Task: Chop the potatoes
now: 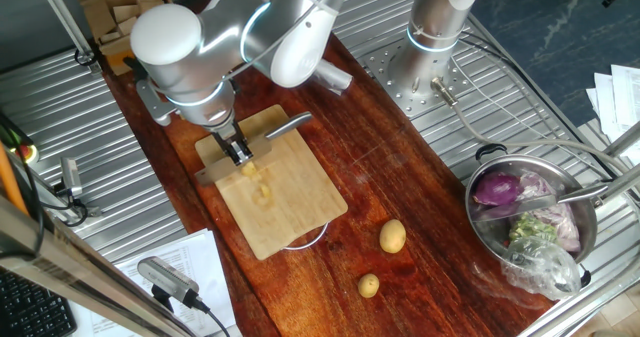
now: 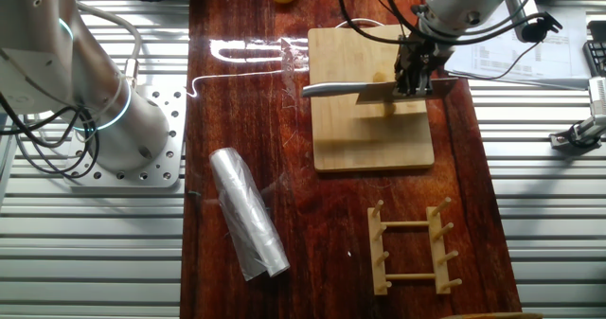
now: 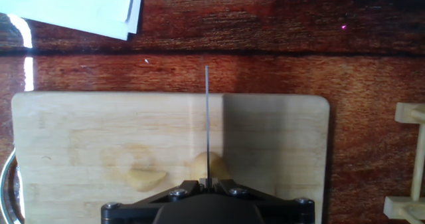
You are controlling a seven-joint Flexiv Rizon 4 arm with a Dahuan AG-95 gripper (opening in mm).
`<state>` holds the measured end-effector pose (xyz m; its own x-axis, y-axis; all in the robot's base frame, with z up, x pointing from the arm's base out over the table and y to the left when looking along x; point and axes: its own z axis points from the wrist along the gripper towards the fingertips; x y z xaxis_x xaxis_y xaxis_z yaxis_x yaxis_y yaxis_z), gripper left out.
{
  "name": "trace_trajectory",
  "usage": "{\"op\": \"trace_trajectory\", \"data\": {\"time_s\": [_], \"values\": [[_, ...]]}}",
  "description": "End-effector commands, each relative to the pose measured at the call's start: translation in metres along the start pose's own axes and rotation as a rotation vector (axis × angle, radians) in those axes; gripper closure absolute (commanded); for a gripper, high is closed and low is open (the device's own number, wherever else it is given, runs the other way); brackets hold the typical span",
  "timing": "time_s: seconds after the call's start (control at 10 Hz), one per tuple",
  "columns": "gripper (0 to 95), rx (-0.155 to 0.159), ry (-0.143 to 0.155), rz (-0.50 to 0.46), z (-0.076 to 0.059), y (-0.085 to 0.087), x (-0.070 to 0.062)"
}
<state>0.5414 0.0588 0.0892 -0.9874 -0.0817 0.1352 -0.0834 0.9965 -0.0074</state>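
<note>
Hand view: cleaver [image 3: 207, 124] seen edge-on as a thin dark line running up the middle of the cutting board [image 3: 279, 137]. One pale potato chunk [image 3: 207, 167] sits right under the blade line; a second chunk [image 3: 146, 177] lies just to its left, clear of the blade. Gripper [image 3: 207, 184] body fills the bottom of the frame; fingers clamped together on the cleaver's blade.

One fixed view: gripper [image 1: 237, 152] low over the board [image 1: 290, 202], blade flat side angled, handle [image 1: 285, 127] sticking out toward the far edge. Small yellow potatoes [image 1: 258, 182] strung in a short row near the board's middle. Two whole potatoes [image 1: 392, 236] rest on the dark wood table [image 1: 400, 157], off the board, near the metal bowl [image 1: 590, 242].

Other fixed view: blade [image 2: 346, 90] held level across the board [image 2: 369, 139], a chunk [image 2: 383, 108] just beneath it.

Judgement: a chop is in hand. Doing it well means driving straight down so the edge meets the board squarely through the chunk's middle, keeping the blade vertical so the small piece does not squirt sideways. Then lift clear and shift toward the left chunk.
</note>
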Motion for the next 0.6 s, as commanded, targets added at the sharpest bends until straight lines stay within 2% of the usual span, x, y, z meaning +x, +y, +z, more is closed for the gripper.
{"op": "trace_trajectory", "data": {"time_s": [0.1, 0.6], "values": [[95.0, 0.002, -0.008, -0.006, 0.0161, -0.001, -0.0002], [95.0, -0.001, -0.013, -0.005, 0.0158, -0.0008, -0.0031]]}}
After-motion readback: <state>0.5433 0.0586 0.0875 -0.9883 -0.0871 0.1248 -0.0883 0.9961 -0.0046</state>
